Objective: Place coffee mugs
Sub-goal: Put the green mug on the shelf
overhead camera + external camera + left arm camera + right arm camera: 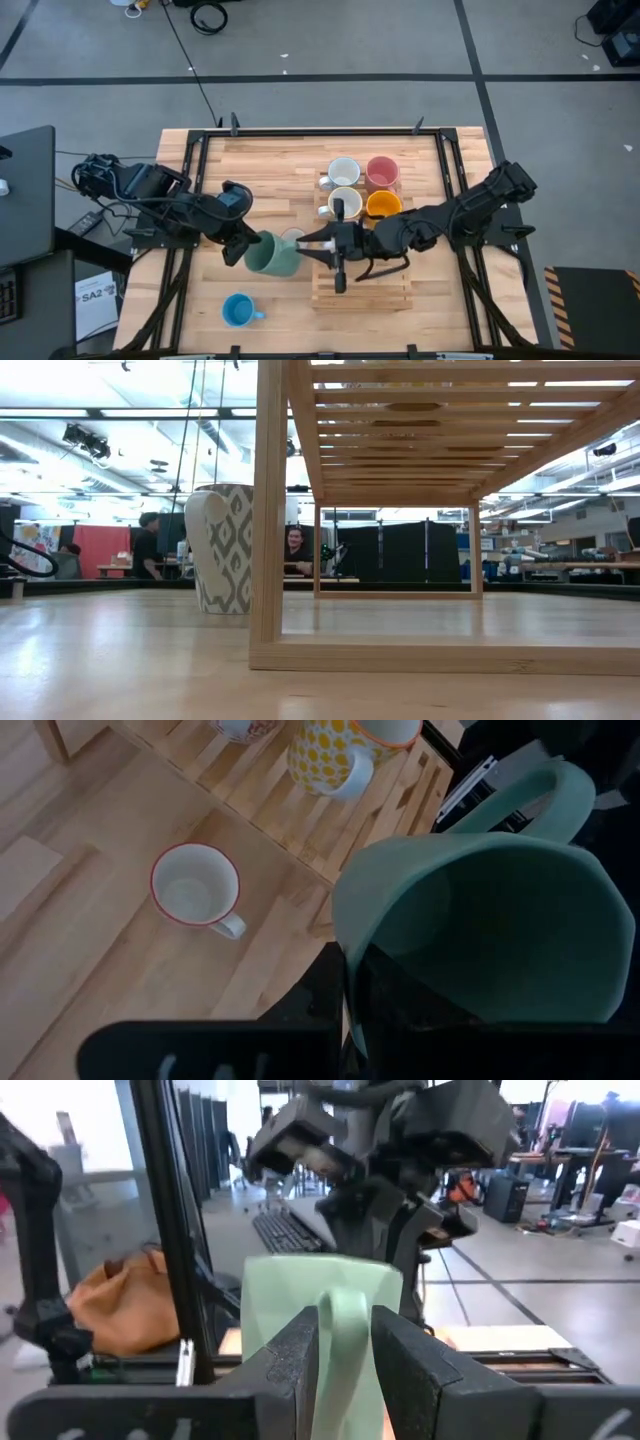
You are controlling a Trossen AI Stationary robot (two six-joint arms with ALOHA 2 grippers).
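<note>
A pale green mug (272,253) hangs in the air between both grippers, lying on its side, just left of the wooden rack (362,288). My left gripper (243,243) is shut on it from the left. My right gripper (322,240) is still part open around its handle from the right. Two white mugs (343,172) (345,202), a pink mug (382,171) and an orange mug (384,205) stand on the rack's far part. A blue mug (238,311) stands on the table near the front edge. A white mug with a red rim (195,885) stands on the table beside the rack. My left gripper holds the green mug by its rim wall (350,910), one finger inside the mouth (440,1010) and one outside. It comes slanting down from the table's left. The mug is lifted clear, its mouth toward this gripper. My right gripper has the mug's handle (345,1330) between its two fingers (300,1355), not yet closed on it, one on each side of the loop. It comes level from the table's right.
The rack's wooden frame (270,510) stands close on the right of the held mug. A grey-patterned white mug (225,550) stands on the table beside it. Bare tabletop (260,170) lies to the far left. People sit in the room beyond the table.
</note>
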